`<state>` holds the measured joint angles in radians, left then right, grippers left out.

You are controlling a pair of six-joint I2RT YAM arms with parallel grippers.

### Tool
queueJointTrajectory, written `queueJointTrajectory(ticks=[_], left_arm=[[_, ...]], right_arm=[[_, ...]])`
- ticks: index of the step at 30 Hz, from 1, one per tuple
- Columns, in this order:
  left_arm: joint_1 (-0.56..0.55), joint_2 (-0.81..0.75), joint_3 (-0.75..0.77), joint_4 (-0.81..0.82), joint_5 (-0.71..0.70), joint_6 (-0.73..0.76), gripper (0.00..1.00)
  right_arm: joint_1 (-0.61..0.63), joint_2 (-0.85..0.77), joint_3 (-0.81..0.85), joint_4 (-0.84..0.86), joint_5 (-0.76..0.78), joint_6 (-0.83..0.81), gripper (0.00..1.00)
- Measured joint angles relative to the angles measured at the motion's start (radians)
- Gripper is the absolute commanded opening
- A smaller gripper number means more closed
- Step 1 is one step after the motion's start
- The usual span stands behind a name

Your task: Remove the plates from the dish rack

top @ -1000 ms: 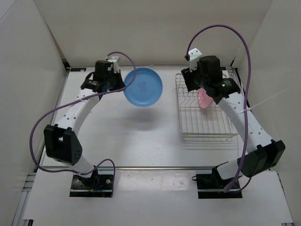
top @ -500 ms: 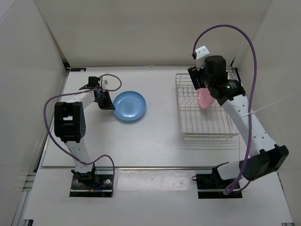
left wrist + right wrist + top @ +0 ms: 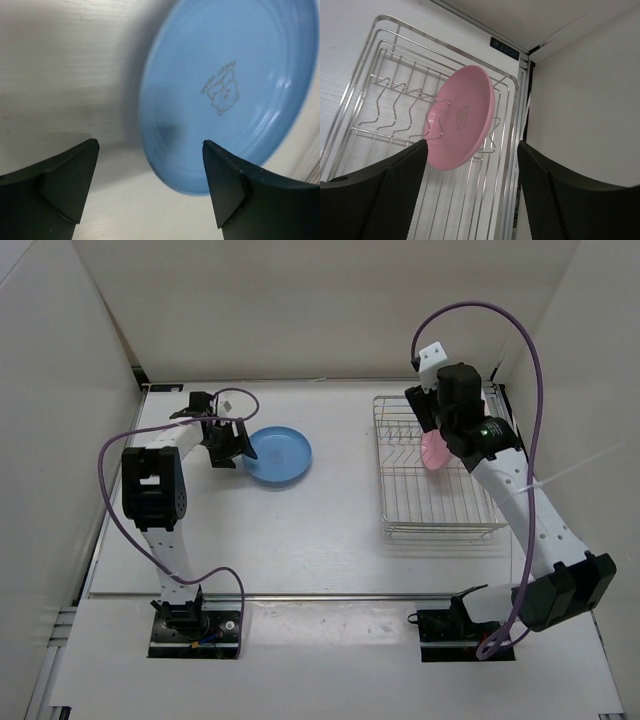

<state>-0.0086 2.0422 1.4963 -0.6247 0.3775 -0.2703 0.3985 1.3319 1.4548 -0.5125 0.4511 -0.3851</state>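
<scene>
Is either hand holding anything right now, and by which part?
Nothing is held. The left hand is open beside the blue plate; the right hand is open over the pink plate in the dish rack.

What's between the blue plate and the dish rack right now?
Nothing. In the top external view, the stretch of table between the blue plate and the dish rack is bare white surface.

1 plate (image 3: 278, 454) on table (image 3: 300, 535), left of rack (image 3: 432, 498); other plate (image 3: 433, 451) in rack.
</scene>
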Motion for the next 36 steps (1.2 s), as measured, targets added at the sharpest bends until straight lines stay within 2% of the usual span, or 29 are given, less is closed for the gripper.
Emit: queueJointTrajectory(ticks=[5, 8, 13, 21, 25, 31, 36], left_arm=[[0.002, -0.008, -0.007, -0.007, 0.004, 0.008, 1.0], [0.011, -0.068, -0.053, -0.012, -0.01, 0.032, 1.0], [0.061, -0.275, -0.093, -0.038, -0.026, 0.1, 1.0], [0.234, -0.629, -0.113, -0.066, -0.077, 0.247, 1.0], [0.298, -0.682, -0.114, -0.097, -0.076, 0.294, 1.0], [0.359, -0.665, -0.114, -0.144, -0.057, 0.323, 1.0], [0.363, -0.665, -0.119, -0.155, -0.045, 0.336, 1.0]], right_arm=[[-0.018, 0.07, 0.002, 0.026, 0.068, -0.045, 0.75], [-0.031, 0.132, 0.005, 0.071, 0.136, -0.102, 0.73], [-0.061, 0.28, 0.045, 0.148, 0.236, -0.197, 0.7], [-0.118, 0.409, 0.053, 0.21, 0.298, -0.256, 0.68], [-0.131, 0.425, 0.055, 0.213, 0.303, -0.252, 0.58], [-0.13, 0.441, 0.055, 0.227, 0.305, -0.247, 0.3], [-0.131, 0.472, 0.055, 0.225, 0.309, -0.243, 0.29]])
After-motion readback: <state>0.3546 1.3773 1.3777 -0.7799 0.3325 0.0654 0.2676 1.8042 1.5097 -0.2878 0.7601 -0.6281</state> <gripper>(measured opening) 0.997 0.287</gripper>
